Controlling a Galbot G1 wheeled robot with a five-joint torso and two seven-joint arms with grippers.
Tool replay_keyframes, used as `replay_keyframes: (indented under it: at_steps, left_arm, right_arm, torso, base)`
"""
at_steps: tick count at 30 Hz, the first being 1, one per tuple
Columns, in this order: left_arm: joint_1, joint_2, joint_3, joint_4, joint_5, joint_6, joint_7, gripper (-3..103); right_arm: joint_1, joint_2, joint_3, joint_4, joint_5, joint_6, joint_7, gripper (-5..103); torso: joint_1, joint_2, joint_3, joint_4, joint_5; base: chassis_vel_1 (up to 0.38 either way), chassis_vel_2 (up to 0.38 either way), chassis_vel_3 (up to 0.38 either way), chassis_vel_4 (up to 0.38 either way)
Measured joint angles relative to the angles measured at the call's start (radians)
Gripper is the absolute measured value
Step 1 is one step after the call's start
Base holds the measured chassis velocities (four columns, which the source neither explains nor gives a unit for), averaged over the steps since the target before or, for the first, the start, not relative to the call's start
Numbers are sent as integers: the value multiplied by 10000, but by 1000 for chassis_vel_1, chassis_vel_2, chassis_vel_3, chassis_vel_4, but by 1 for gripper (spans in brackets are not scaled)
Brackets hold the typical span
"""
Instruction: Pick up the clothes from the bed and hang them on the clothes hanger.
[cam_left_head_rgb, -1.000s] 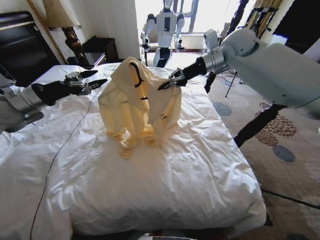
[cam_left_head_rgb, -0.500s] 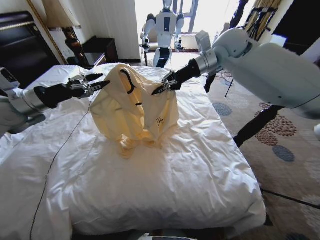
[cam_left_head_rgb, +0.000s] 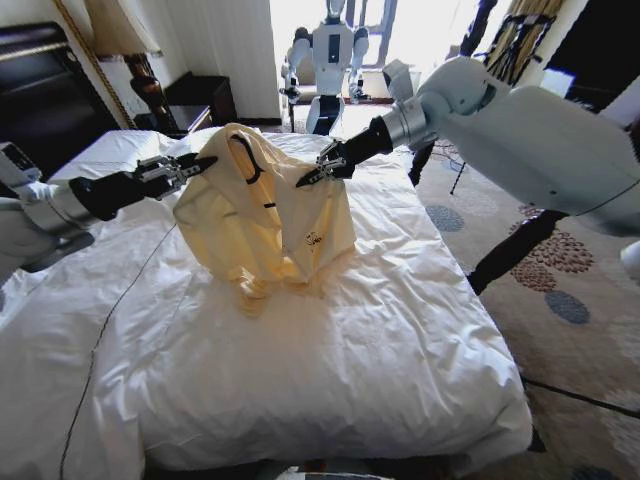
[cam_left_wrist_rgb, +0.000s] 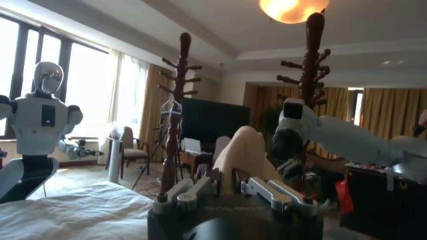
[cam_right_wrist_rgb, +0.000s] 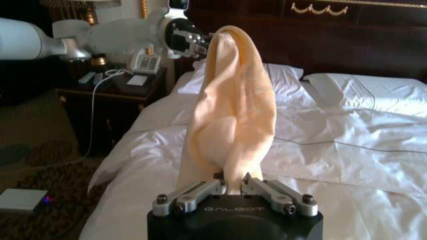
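A hotel bedroom with a patterned carpet, a bright window at the back and a second white robot standing near it frames the bed, whose white duvet fills most of the head view. The dark headboard and white pillows show behind it in the right wrist view, with a nightstand carrying a phone at the bed's side.

The clothes, a pale yellow shirt, are held up above the middle of the bed, toward its head end. The upper part is stretched between the two arms while the lower folds and sleeves rest bunched on the duvet. A thin dark trim shows along the shirt's collar.

The right gripper is closed on the shirt's shoulder edge on the side toward the carpet; in its wrist view the fabric rises straight out from between the clamped fingers. The left gripper reaches in from the headboard side and meets the opposite shoulder; its fingers sit around a fold of the yellow cloth, pinching it.

A thin dark cable trails across the duvet toward the near edge on the headboard side.
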Motion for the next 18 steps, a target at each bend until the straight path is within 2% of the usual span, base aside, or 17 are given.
replay_keyframes:
  at_steps: [2,8,18]
  left_arm:
    - [1,-33,-10,16,6,-3,0,4]
    - [-10,-66,-58,117,9,-3,6,0]
    - [-110,50,-119,403,-140,6,-1,0]
  right_arm:
    - [-25,-48,-36,0,-45,48,-48,1]
    - [-46,-52,-48,-145,-298,248,-376,1]
    - [-73,-142,-34,-329,-595,728,-1289,1]
  torso:
    - [0,0,0,0,1]
    - [0,0,0,0,1]
    - [0,0,0,-1,0]
  base:
    - [0,0,0,0]
    - [0,0,0,0]
    - [0,0,0,0]
